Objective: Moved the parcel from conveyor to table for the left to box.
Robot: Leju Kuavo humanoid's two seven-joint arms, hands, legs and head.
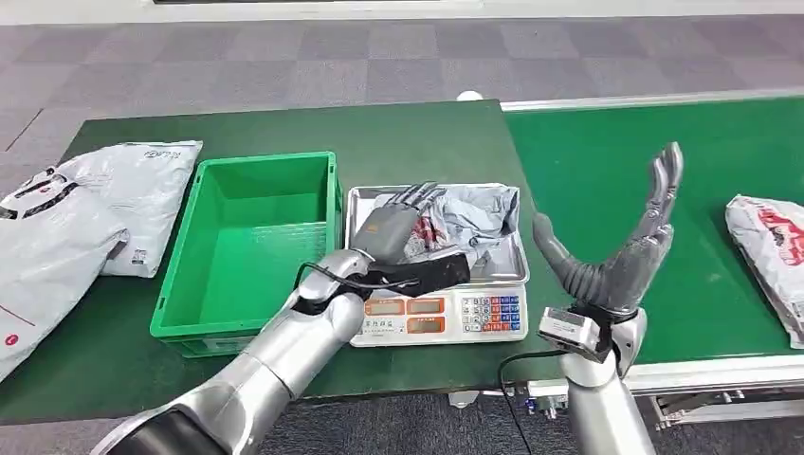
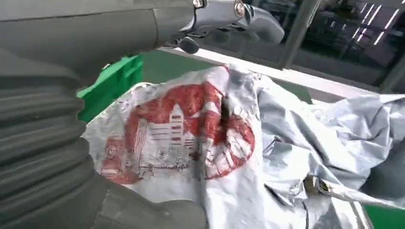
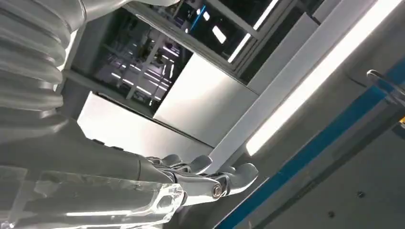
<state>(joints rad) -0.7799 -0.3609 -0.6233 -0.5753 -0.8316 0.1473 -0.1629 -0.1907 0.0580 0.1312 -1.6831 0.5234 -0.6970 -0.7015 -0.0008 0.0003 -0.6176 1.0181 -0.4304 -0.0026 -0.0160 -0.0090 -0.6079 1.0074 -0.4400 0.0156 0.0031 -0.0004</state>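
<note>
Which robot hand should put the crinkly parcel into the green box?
The left hand. It is already on the parcel lying on the scale, right beside the green box. The right hand is raised, fingers spread, holding nothing.

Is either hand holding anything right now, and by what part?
The right hand is open and holds nothing. The left hand rests on the grey parcel on the scale tray; its fingers do not grip it.

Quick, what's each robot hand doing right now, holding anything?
Left robot hand: resting on the parcel on the scale; it is not gripping.
Right robot hand: open, raised, holding nothing.
</note>
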